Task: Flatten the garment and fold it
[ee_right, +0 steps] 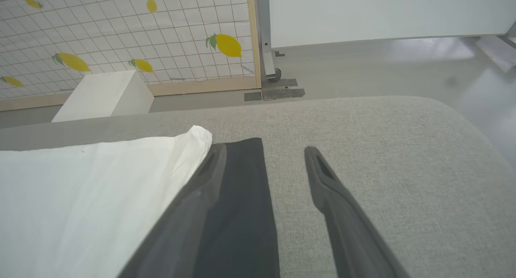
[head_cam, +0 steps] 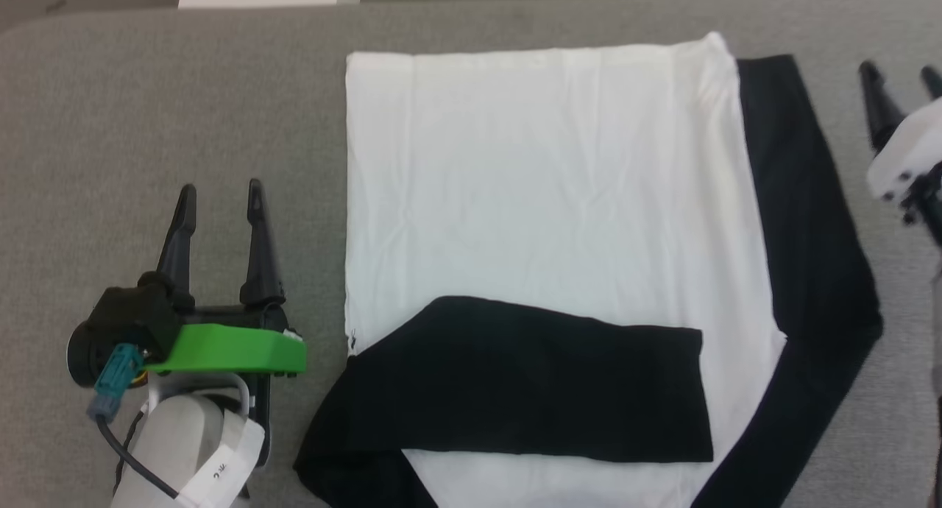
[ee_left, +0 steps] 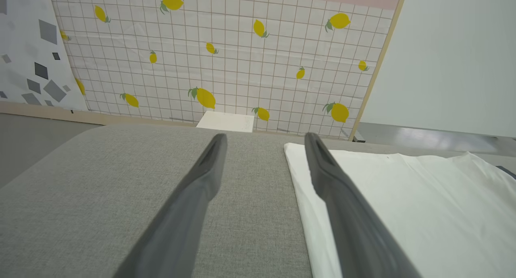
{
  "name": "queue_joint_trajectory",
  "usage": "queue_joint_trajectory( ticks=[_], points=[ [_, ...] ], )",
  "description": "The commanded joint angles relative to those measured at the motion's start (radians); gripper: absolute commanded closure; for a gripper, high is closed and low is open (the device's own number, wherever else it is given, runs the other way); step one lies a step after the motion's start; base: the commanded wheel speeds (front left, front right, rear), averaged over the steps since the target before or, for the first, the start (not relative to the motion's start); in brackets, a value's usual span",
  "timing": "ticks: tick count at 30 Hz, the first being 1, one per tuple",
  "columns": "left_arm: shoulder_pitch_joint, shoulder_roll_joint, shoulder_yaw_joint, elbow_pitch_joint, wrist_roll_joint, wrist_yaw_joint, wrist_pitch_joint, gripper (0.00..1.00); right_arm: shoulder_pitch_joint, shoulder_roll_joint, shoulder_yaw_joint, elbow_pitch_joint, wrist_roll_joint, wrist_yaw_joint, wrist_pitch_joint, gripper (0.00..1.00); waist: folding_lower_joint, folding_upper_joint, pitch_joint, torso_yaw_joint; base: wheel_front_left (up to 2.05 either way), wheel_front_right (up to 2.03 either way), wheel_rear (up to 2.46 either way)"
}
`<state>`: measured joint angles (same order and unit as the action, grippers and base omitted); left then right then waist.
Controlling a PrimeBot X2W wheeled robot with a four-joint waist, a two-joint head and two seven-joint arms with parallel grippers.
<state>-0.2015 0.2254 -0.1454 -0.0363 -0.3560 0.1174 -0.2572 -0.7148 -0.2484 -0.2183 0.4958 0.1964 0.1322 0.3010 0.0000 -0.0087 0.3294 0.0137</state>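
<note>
While the counter [head_cam: 184,88] is being half covered by the garment [head_cam: 544,184], laid flat, its loose black sleeve [head_cam: 809,258] is being left sprawled near the right claw [head_cam: 899,70]. It's probably soft, light and floppy, so pinching at the cuff [head_cam: 765,70] is being suggested. That one and the left claw [head_cam: 221,186] are being held spread, empty.

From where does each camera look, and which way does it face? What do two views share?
Head: on the head, looking down at the shirt on the table; left gripper and right gripper show.
Left wrist: along its open fingers, toward the lemon wall.
Right wrist: along its open fingers, over the black sleeve.
Both wrist views share the white box.
</note>
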Motion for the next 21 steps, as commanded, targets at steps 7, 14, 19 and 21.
queue_joint_trajectory(
  ticks=[7, 14, 19, 21],
  points=[
    [-0.026, -0.068, 0.073, -0.037, 0.064, -0.056, -0.004, 0.00, -0.192, -0.051, -0.038, 0.145, -0.092, -0.002, 0.074, 0.00, 0.0000, 0.0085, 0.196, 0.106, 0.00, 0.00, 0.00],
    [-0.038, -0.115, 0.128, -0.050, 0.101, -0.102, -0.004, 0.00, -0.293, -0.062, -0.033, 0.226, -0.158, -0.002, 0.165, 0.00, 0.0000, 0.0085, 0.266, 0.124, 0.00, 0.00, 0.00],
    [-0.042, -0.138, 0.153, -0.044, 0.117, -0.132, -0.004, 0.00, -0.313, -0.069, -0.035, 0.266, -0.192, -0.002, 0.242, 0.00, 0.0000, 0.0085, 0.281, 0.131, 0.00, 0.00, 0.00],
    [-0.042, -0.144, 0.163, -0.041, 0.123, -0.141, -0.004, 0.00, -0.315, -0.071, -0.034, 0.277, -0.197, -0.002, 0.284, 0.08, 0.0000, 0.0085, 0.282, 0.131, 0.00, 0.00, 0.00]
  ],
)
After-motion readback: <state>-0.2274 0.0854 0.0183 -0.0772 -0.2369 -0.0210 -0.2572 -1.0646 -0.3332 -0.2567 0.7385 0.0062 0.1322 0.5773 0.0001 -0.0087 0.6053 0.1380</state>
